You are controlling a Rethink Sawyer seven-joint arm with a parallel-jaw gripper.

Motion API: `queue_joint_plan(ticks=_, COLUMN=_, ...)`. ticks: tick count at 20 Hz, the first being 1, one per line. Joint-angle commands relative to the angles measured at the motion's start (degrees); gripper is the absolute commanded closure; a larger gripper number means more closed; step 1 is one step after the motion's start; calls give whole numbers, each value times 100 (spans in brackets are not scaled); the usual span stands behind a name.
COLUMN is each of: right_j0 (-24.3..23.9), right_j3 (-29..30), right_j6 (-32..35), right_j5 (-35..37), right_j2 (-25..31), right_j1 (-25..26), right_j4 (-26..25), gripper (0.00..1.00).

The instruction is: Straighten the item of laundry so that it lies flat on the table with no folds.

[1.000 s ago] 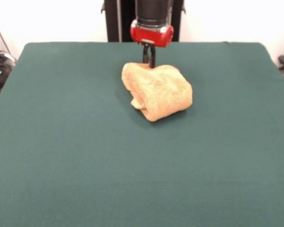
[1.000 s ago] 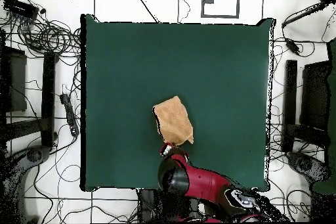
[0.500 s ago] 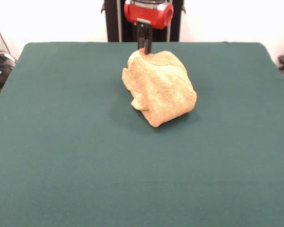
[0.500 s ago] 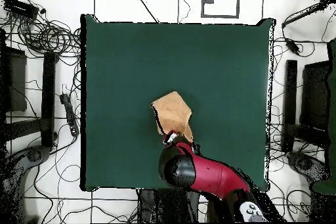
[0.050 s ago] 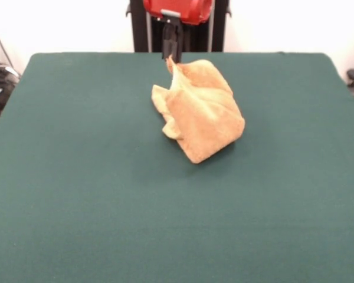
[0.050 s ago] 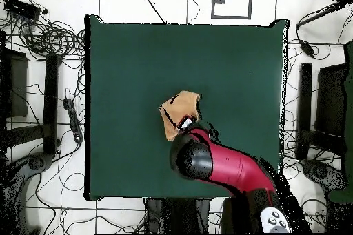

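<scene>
The towel [image 5: 200, 112] is nubby matt terry cloth; the table [image 5: 106, 194] is matt felt-like fabric.

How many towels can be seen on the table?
1: the towel sits crumpled near the green table's middle, one corner pinched and lifted by the pincer. Nothing suggests another hidden beneath.

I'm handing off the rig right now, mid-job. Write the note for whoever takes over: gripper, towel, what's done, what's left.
Gripper: jaws shut on one corner of the golden-orange terry-cloth towel, holding it up in a peak.
Towel: near the middle of the dark green felt table, on the robot's side of centre; its lower part rests bunched on the felt.
Done: a corner is gripped and raised.
Left: the towel is crumpled and folded; it probably needs lifting or dragging to open it, then laying flat.
</scene>
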Motion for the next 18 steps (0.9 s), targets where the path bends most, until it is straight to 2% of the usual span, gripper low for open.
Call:
queue_joint_plan(ticks=1, right_j0=323, right_j3=-1036, right_j6=670, right_j5=688, right_j2=747, right_j1=332, right_j4=532, gripper=100)
queue_joint_plan(ticks=5, right_j0=490, right_j3=-1317, right_j6=832, right_j5=732, right_j2=874, right_j1=520, right_j4=826, gripper=100)
queue_joint_plan(ticks=8, right_j0=848, right_j3=-1617, right_j6=1243, right_j5=544, right_j2=735, right_j1=764, right_j4=1251, gripper=100)
queue_joint_plan(ticks=11, right_j0=1436, right_j3=-2049, right_j6=1811, right_j5=385, right_j2=230, right_j1=1090, right_j4=1887, gripper=100)
queue_joint_plan(ticks=15, right_j0=2399, right_j3=-2724, right_j6=2687, right_j5=175, right_j2=-767, right_j1=1763, right_j4=3231, gripper=100)
queue_joint_plan(ticks=18, right_j0=2816, right_j3=-3178, right_j6=2919, right_j5=203, right_j2=-1286, right_j1=2187, right_j4=3966, gripper=100)
